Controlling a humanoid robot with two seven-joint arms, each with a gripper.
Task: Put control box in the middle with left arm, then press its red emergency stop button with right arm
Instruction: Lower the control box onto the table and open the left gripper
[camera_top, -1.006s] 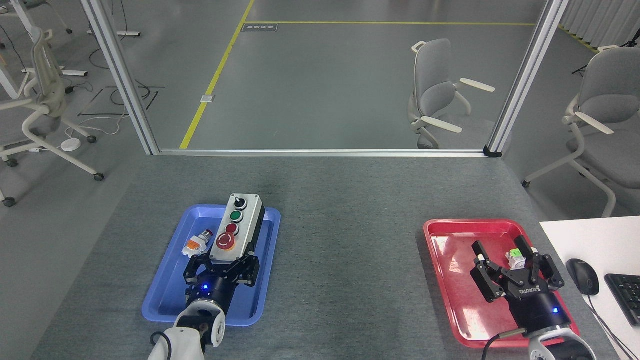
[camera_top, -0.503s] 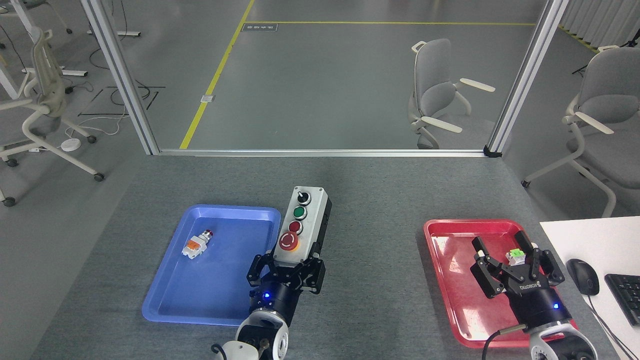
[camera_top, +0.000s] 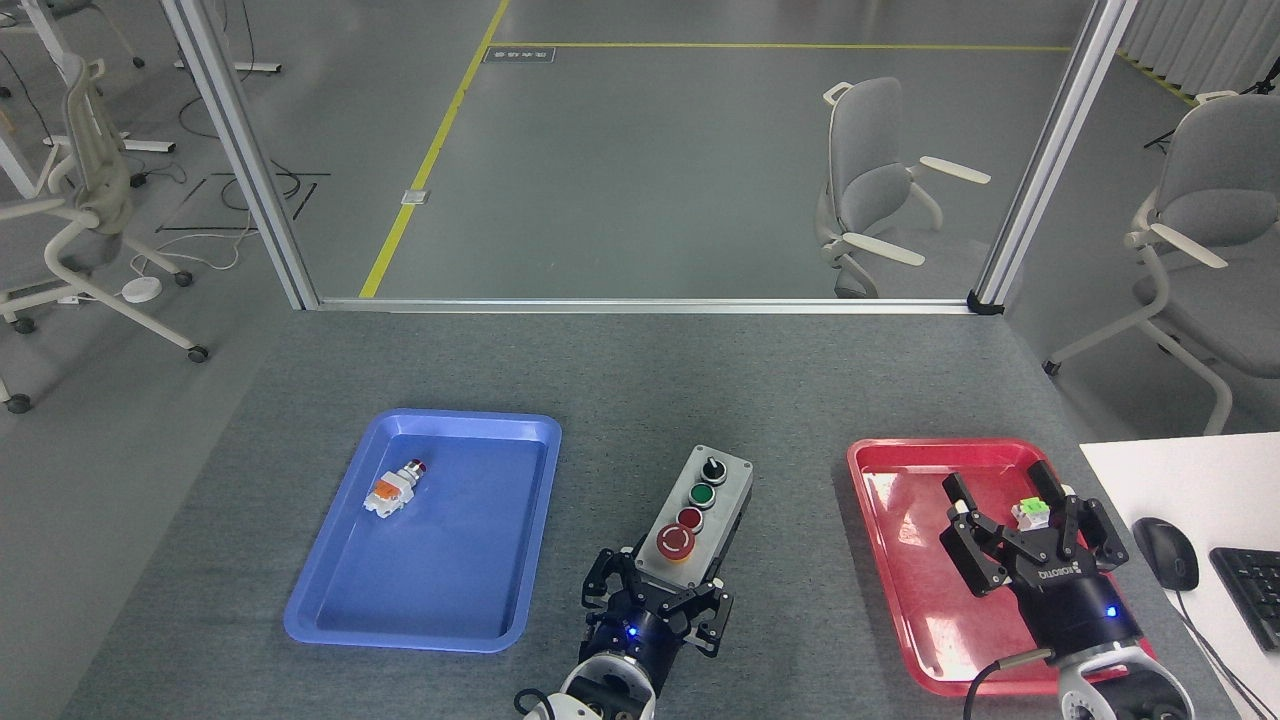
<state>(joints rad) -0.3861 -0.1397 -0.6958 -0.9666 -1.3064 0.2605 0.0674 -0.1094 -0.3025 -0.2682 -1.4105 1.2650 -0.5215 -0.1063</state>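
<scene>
The control box (camera_top: 708, 505), light grey on top with a black base, lies over the bare grey felt in the middle (camera_top: 640, 420), between the two trays. Its row runs from a black knob at the far end to the big red emergency stop button (camera_top: 676, 541) at the near end. My left gripper (camera_top: 664, 592) is shut on the box's near end, just below that button. I cannot tell whether the box rests on the felt or hangs just above it. My right gripper (camera_top: 1005, 496) is open over the red tray, with nothing between its fingers.
A blue tray (camera_top: 330, 625) at the left holds a small white-orange pushbutton (camera_top: 392, 488). The red tray (camera_top: 880, 480) at the right holds a small green-white part (camera_top: 1028, 514). A white desk with a mouse (camera_top: 1165, 551) and a keyboard (camera_top: 1250, 590) borders the right edge.
My left gripper has carried the control box rightward and nearer, from over the blue tray to the felt between the trays. The right gripper has barely moved.
</scene>
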